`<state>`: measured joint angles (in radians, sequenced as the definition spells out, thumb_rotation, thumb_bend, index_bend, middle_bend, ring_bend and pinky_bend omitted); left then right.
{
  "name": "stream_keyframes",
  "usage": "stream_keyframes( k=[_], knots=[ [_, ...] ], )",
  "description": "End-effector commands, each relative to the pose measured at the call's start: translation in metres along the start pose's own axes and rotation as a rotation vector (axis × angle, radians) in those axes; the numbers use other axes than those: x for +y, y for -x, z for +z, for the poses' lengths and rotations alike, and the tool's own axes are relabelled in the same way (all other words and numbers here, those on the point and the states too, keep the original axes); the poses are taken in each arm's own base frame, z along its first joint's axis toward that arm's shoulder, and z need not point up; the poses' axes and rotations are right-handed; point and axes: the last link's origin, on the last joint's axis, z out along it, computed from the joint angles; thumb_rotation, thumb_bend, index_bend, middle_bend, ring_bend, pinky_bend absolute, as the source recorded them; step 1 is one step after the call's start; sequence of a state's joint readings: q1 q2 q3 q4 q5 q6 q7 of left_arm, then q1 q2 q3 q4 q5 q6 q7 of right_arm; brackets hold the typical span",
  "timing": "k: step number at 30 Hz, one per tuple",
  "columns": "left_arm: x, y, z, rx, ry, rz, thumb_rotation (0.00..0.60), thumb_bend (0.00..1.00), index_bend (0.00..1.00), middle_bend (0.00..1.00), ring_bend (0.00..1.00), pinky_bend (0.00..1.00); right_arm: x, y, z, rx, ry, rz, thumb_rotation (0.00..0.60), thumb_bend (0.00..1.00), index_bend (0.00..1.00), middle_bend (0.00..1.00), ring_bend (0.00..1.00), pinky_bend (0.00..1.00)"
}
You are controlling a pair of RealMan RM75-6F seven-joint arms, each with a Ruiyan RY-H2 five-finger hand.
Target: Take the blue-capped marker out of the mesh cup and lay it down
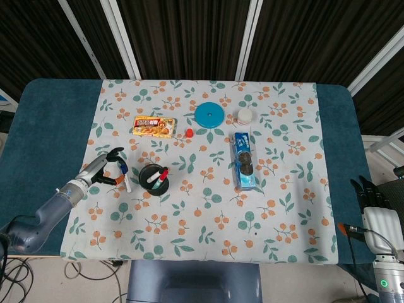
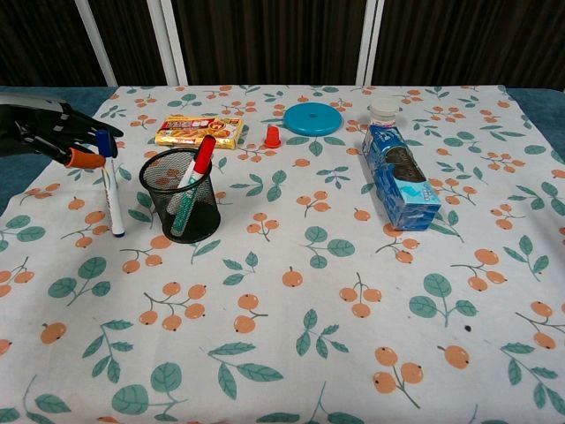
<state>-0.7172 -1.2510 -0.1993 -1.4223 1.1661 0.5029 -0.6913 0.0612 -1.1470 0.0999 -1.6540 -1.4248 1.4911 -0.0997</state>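
Left hand [image 2: 53, 132]: low, left of mesh cup [image 2: 183, 196], fingers pinching blue-capped marker [image 2: 109, 184] near cap.
Right hand [image 1: 374, 201]: off-table, grip unclear.

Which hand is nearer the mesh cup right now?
Left. The left hand holds the blue-capped marker just beside the mesh cup, on its left. The right hand sits off the table's far right edge, well away.
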Motion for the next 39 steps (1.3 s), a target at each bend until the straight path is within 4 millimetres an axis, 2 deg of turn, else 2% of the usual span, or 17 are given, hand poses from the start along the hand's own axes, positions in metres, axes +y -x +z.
stream_keyframes(
  k=[1,13,22,26,29,31,36,39],
  knots=[
    [0.006,0.004,0.006,0.003,0.009,-0.006,0.600,0.44,0.50,0.01,0.00,0.00,0.000,0.000,0.000,0.000,0.000,0.000,0.600,0.12,0.10,0.01,0.06,0.17],
    [0.025,0.011,0.014,-0.015,0.029,-0.056,0.600,0.44,0.50,0.01,0.00,0.00,0.000,0.001,0.000,-0.005,-0.002,0.001,0.600,0.12,0.10,0.01,0.06,0.17],
    [0.023,0.013,0.016,-0.031,-0.001,-0.042,0.600,0.40,0.48,0.00,0.00,0.00,-0.001,0.001,0.000,-0.007,-0.003,0.001,0.600,0.12,0.10,0.01,0.06,0.17],
    [0.022,0.012,0.018,-0.039,-0.016,-0.018,0.600,0.31,0.44,0.00,0.00,0.00,0.000,0.001,0.000,-0.007,-0.002,0.001,0.600,0.12,0.10,0.01,0.06,0.17],
    [0.024,0.010,0.020,-0.026,-0.009,0.005,0.600,0.29,0.42,0.00,0.00,0.00,-0.001,0.001,0.000,-0.008,-0.001,0.001,0.600,0.12,0.10,0.01,0.06,0.17],
    [0.024,0.010,0.022,-0.005,0.002,0.009,0.600,0.27,0.39,0.00,0.00,0.00,0.000,0.001,0.000,-0.008,-0.001,0.001,0.600,0.12,0.10,0.01,0.06,0.18],
    [0.032,0.006,0.021,0.020,0.025,-0.004,0.600,0.15,0.22,0.00,0.00,0.00,0.000,0.000,0.000,-0.007,0.000,0.003,0.600,0.12,0.10,0.01,0.06,0.17],
    [0.038,-0.003,0.016,0.077,0.064,0.018,0.600,0.13,0.16,0.00,0.00,0.00,0.000,0.000,0.000,-0.007,0.000,0.004,0.600,0.12,0.10,0.01,0.06,0.17]
  ],
)
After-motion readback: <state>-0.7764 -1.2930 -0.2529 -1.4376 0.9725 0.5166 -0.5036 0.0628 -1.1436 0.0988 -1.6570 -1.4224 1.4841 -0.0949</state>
